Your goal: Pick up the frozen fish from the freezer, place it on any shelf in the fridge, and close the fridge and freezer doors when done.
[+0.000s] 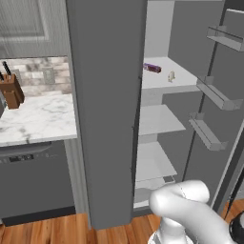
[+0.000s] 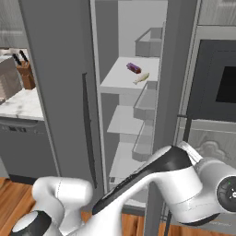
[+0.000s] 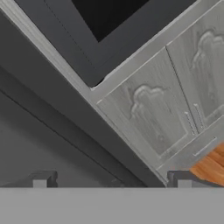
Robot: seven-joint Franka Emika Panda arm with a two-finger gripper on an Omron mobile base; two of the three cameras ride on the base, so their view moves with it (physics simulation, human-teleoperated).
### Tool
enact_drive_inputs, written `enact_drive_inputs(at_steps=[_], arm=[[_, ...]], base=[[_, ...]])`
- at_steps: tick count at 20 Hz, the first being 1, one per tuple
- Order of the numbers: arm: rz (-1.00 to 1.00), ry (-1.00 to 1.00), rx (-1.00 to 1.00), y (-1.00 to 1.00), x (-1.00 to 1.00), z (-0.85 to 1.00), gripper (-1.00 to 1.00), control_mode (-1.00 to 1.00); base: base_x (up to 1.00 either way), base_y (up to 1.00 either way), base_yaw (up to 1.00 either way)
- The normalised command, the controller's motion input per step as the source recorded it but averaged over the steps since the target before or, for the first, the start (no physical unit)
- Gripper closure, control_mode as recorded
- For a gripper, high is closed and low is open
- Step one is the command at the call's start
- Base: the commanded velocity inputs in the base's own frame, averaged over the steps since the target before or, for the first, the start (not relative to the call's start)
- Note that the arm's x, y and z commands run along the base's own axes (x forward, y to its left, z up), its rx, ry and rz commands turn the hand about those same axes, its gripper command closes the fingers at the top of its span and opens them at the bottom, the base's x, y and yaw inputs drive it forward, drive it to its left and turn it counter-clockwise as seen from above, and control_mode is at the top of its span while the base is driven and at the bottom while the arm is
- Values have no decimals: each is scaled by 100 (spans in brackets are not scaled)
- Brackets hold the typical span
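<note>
The frozen fish [image 1: 171, 75] [image 2: 141, 78] lies on the uppermost shelf [image 1: 159, 85] [image 2: 117, 79] of the fridge, beside a small purple can [image 1: 152, 67] [image 2: 133, 68]. The fridge door [image 1: 209, 143] [image 2: 177, 69] stands open to the right, its bins facing inward. The freezer door [image 1: 105, 109] [image 2: 55, 92] covers the left column. My arm [image 2: 175, 184] reaches low to the right, past the open door's edge. In the hand view my gripper [image 3: 111, 181] is open, with nothing between its fingertips [image 3: 41, 179], and faces the dark grey door panel [image 3: 43, 131].
Door bins [image 1: 217, 95] [image 2: 147, 103] jut from the open fridge door. A built-in oven [image 2: 221, 83] [image 3: 109, 13] and carved cabinet fronts [image 3: 148, 113] stand right of it. A marble counter [image 1: 38, 119] with a knife block [image 1: 10, 90] lies left, over a dishwasher [image 1: 33, 181].
</note>
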Motion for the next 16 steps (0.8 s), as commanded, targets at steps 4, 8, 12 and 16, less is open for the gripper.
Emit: enact_drive_inputs(at_steps=[4, 8, 12, 16], arm=[[10, 0, 0, -57, 33, -2, -100, -100], [5, 0, 1, -14, 48, 0, -100, -100], [4, 0, 5, 0, 61, -12, -100, -100], [10, 0, 6, -2, 62, -16, -100, -100]], base=[[0, 0, 0], [0, 0, 0], [0, 0, 0], [0, 0, 0]])
